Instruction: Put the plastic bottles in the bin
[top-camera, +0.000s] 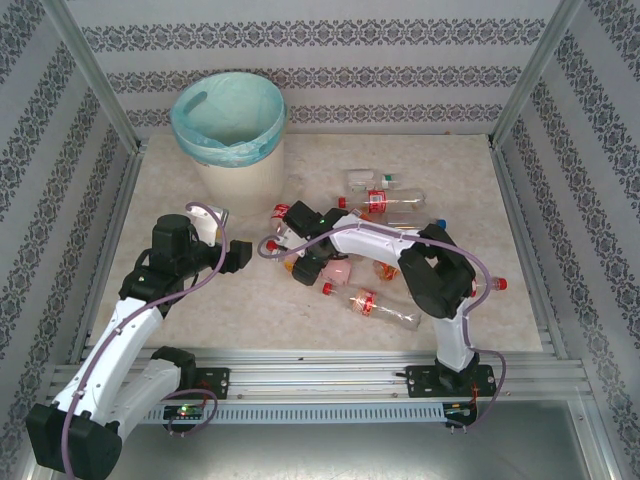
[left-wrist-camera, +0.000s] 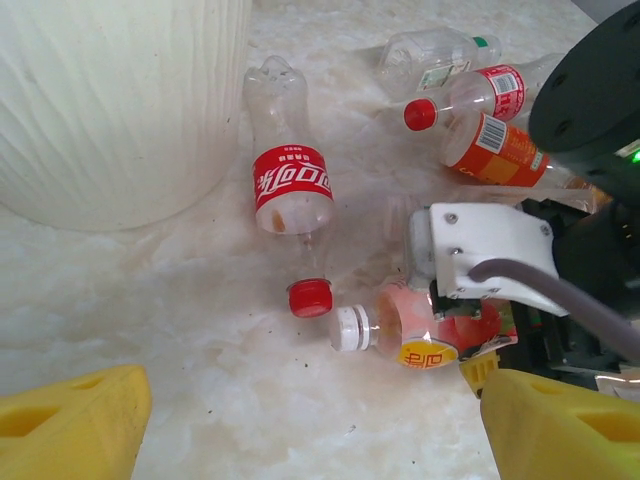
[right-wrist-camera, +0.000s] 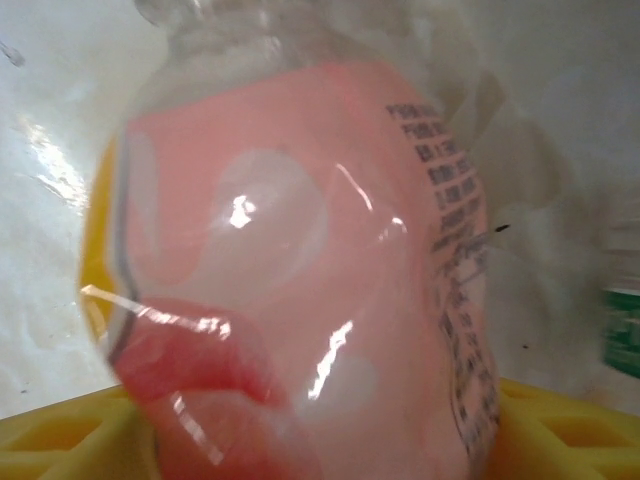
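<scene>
Bin (top-camera: 238, 172): upright on the counter (top-camera: 520, 250), teal liner folded over its rim.
Bottles (top-camera: 385, 202): lying scattered on the counter to the right of the bin; a red-labelled bottle (left-wrist-camera: 290, 180) lies just beside its wall.
Left jaws: left gripper (left-wrist-camera: 315, 428) released, yellow pads wide apart, raised beside the bin.
Right jaws: right gripper (right-wrist-camera: 320, 440), right of the bin, closing on the pink bottle (right-wrist-camera: 300, 280), which lies among the others.

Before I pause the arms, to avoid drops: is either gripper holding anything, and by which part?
The right gripper straddles the pink bottle at its labelled body; a firm hold cannot be told. The left gripper is open, empty.
</scene>
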